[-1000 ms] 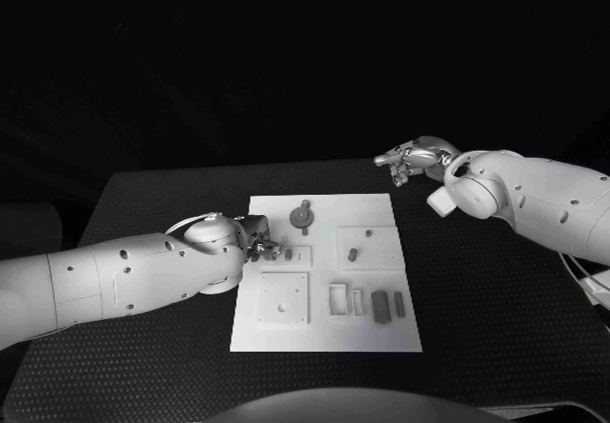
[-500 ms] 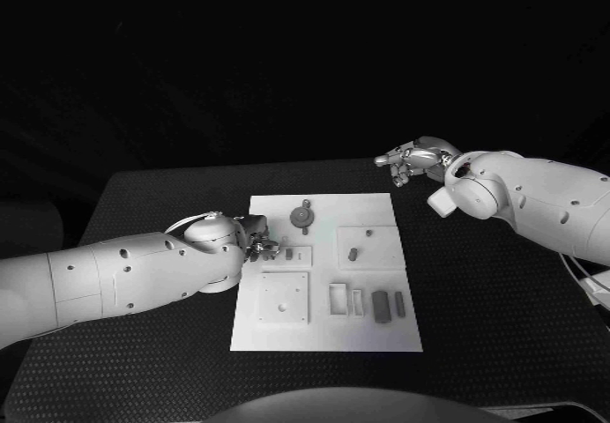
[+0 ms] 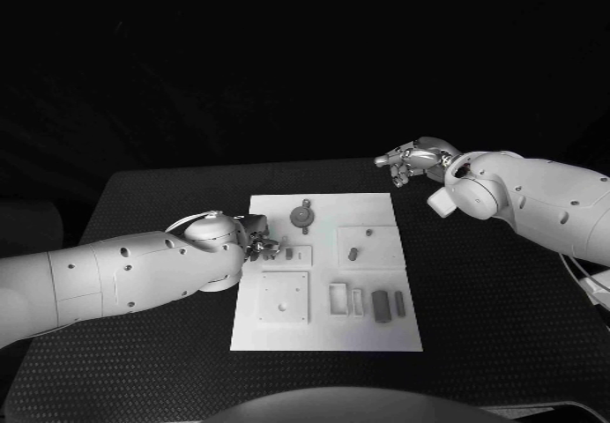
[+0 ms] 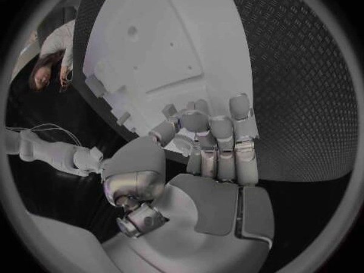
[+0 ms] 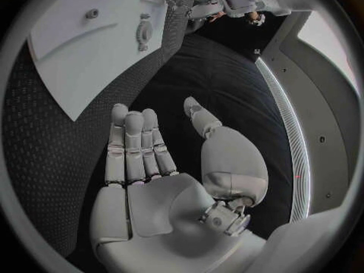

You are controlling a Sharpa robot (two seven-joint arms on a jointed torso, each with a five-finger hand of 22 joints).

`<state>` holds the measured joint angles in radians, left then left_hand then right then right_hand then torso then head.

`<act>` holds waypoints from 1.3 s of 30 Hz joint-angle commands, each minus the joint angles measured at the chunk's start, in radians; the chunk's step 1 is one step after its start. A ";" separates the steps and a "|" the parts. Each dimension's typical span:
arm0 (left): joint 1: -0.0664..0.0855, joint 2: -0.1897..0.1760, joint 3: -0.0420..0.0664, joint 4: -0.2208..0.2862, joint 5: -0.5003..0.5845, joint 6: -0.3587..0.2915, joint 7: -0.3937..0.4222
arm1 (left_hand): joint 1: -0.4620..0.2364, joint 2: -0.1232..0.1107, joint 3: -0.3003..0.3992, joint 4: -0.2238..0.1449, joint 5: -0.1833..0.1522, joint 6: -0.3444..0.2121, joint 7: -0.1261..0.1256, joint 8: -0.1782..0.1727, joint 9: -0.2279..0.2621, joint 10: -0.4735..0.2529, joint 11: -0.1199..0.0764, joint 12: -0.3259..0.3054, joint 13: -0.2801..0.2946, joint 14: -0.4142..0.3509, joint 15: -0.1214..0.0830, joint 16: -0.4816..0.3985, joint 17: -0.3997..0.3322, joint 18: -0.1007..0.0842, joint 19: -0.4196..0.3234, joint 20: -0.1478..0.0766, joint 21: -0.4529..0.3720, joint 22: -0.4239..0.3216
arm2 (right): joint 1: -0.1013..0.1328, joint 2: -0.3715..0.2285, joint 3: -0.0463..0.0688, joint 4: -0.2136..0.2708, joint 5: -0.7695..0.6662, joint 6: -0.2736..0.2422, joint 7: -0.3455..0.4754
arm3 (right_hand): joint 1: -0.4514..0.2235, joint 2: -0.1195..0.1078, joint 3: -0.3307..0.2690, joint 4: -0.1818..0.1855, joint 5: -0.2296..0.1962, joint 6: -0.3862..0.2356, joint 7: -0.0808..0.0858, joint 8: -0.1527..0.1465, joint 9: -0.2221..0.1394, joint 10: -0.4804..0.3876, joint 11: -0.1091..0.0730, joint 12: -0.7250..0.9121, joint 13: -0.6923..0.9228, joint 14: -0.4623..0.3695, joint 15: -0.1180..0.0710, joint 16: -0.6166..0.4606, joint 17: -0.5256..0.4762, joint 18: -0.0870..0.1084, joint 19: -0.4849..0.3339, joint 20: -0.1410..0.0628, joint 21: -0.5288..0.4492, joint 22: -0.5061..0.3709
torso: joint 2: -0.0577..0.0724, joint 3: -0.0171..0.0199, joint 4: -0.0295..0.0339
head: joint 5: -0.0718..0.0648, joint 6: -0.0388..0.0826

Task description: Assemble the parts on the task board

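Note:
The white task board (image 3: pixel 324 328) lies in the middle of the table. My left hand (image 3: pixel 261 247) hovers at its left edge, close to a small grey part (image 3: pixel 290 254) standing in a square block. In the left wrist view the fingers (image 4: pixel 216 130) curl in toward the thumb, and I cannot tell whether anything is pinched between them. My right hand (image 3: pixel 409 160) hangs beyond the board's far right corner. Its fingers (image 5: pixel 136 145) are stretched out and hold nothing. A round grey part (image 3: pixel 301 214) lies at the board's far end. Grey bars (image 3: pixel 382 306) lie near its right front.
A raised square plate (image 3: pixel 370 242) with two small pegs sits on the board's right half. A second square plate (image 3: pixel 282 297) and a slot frame (image 3: pixel 338 298) lie nearer the front. Black textured table (image 3: pixel 495 291) surrounds the board.
My left hand has stayed in place at the board's left edge. The right arm has not moved.

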<state>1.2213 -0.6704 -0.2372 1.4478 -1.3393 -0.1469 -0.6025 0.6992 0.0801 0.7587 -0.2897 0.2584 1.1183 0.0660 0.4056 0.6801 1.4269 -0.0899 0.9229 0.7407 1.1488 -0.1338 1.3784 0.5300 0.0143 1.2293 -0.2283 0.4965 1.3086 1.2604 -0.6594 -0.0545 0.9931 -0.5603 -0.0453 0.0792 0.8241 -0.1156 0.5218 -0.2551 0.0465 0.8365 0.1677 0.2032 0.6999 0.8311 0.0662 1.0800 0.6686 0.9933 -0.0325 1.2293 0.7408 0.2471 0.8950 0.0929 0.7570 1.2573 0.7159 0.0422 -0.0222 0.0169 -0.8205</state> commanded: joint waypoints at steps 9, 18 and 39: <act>-0.004 0.006 -0.003 -0.003 0.019 0.017 0.004 | -0.041 -0.043 -0.041 0.056 -0.082 0.119 -0.081 0.008 0.000 -0.031 -0.035 0.009 -0.006 0.006 -0.006 0.005 -0.006 0.010 0.004 -0.007 0.001 0.020 | -0.001 0.000 0.000 0.001 0.000 0.015 0.006 | -0.005 0.006 -0.003 0.003 0.003 -0.001 0.006 0.004 0.001 0.007 -0.001 0.007 -0.002 0.000 -0.006 -0.003 -0.001 0.015 0.000 0.006 -0.004 0.001 | 0.000 0.0002 -0.0003 | -0.001 -0.001; -0.004 0.007 -0.003 -0.004 0.019 0.015 0.005 | -0.045 -0.054 -0.059 0.057 -0.082 0.118 -0.082 0.009 0.000 -0.032 -0.035 0.011 -0.008 0.006 -0.007 0.006 -0.007 0.010 0.004 -0.007 0.000 0.020 | -0.001 0.000 0.000 0.001 0.000 0.014 0.006 | -0.006 0.006 -0.003 0.003 0.003 -0.001 0.006 0.004 0.001 0.007 -0.001 0.007 -0.002 0.000 -0.006 -0.003 -0.001 0.015 0.000 0.006 -0.004 0.001 | 0.000 -0.0001 0.0002 | -0.002 -0.002; -0.004 0.002 -0.003 -0.006 0.012 0.010 0.006 | -0.015 -0.062 -0.065 0.058 -0.086 0.116 -0.083 0.011 0.000 -0.033 -0.036 0.015 -0.013 0.006 -0.009 0.007 -0.011 0.012 0.005 -0.009 -0.002 0.020 | -0.002 -0.002 0.000 0.002 0.000 0.014 0.005 | -0.006 0.006 -0.004 0.003 0.003 -0.001 0.006 0.004 0.001 0.006 -0.001 0.008 -0.004 0.000 -0.006 -0.004 -0.001 0.015 0.000 0.006 -0.005 0.001 | 0.000 0.0000 -0.0001 | -0.003 -0.003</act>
<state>1.2186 -0.6692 -0.2391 1.4412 -1.3276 -0.1470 -0.6009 0.6704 0.0123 0.6925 -0.2272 0.1672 1.2417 -0.0146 0.4172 0.6805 1.3920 -0.1244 0.9323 0.7288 1.1594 -0.1447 1.3784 0.5207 0.0147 1.2350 -0.2340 0.4965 1.3086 1.2594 -0.6608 -0.0545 0.9935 -0.5602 -0.0450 0.0784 0.8241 -0.1156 0.5218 -0.2551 0.0465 0.8380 0.1661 0.2032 0.6999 0.8311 0.0662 1.0838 0.6659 0.9933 -0.0325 1.2293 0.7409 0.2471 0.8950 0.0929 0.7570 1.2573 0.7160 0.0421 -0.0221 0.0133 -0.8220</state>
